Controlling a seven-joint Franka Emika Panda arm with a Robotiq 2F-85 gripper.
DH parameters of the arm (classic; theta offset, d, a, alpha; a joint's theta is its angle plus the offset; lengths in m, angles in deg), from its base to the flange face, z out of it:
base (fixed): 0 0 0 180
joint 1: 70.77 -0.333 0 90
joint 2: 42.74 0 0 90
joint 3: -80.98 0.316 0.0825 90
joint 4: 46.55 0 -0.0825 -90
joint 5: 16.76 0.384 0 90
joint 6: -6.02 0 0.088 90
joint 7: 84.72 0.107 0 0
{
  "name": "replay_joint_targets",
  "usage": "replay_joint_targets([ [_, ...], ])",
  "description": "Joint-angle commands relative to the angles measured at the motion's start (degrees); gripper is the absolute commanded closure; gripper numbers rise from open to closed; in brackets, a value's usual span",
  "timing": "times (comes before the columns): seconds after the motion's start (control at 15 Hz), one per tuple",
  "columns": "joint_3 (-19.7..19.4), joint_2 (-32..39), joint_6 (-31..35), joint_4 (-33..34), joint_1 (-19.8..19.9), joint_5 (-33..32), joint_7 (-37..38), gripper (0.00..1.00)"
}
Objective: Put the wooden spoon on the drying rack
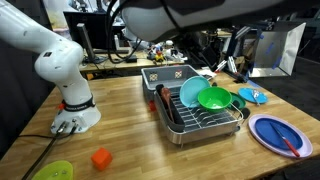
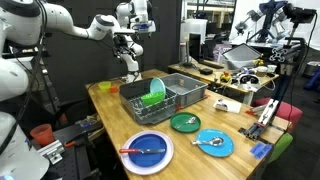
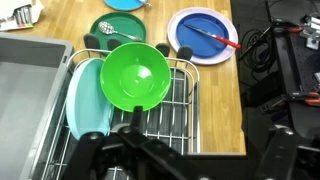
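One gripper hangs above the drying rack; its jaws are apart. Inside the rack stands a green bowl.

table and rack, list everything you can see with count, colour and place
drying rack: 1, dark wire, middle of the wooden table
bowl: 1, green, in the rack
teal plate: 1, in the rack beside the bowl
green plate: 1, on the table
light blue plate: 1, on the table
blue plate: 1, on a larger pale plate, on the table
red utensil: 1, on the blue plate
block: 1, orange, on the table
wooden spoon: not clearly visible
gripper: 1, dark, by the rack's end
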Motion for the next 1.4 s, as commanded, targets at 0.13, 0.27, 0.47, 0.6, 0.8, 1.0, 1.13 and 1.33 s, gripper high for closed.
replay_joint_targets([
  [0.13, -2.8, 11.4, 4.6, -18.1, -6.1, 6.4, 0.6, 0.0],
  [0.27, -4.0, 14.8, 5.3, -23.7, -7.7, 8.1, -0.2, 0.0],
  [0.47, -6.0, 20.3, 9.0, -32.6, -10.4, 10.7, -0.6, 0.0],
  [0.6, -8.0, 23.8, 13.4, -38.2, -12.8, 12.0, 0.3, 0.0],
  [0.8, -10.5, 29.2, 20.8, -46.1, -16.6, 13.5, 0.8, 0.0],
  [1.0, -12.9, 34.9, 28.9, -53.8, -21.3, 15.0, 1.0, 0.0],
  [1.13, -10.5, 32.0, 25.8, -50.9, -18.3, 12.7, 1.3, 0.0],
  [1.33, -11.3, 34.0, 27.5, -52.6, -19.7, 13.0, 1.3, 0.0],
])
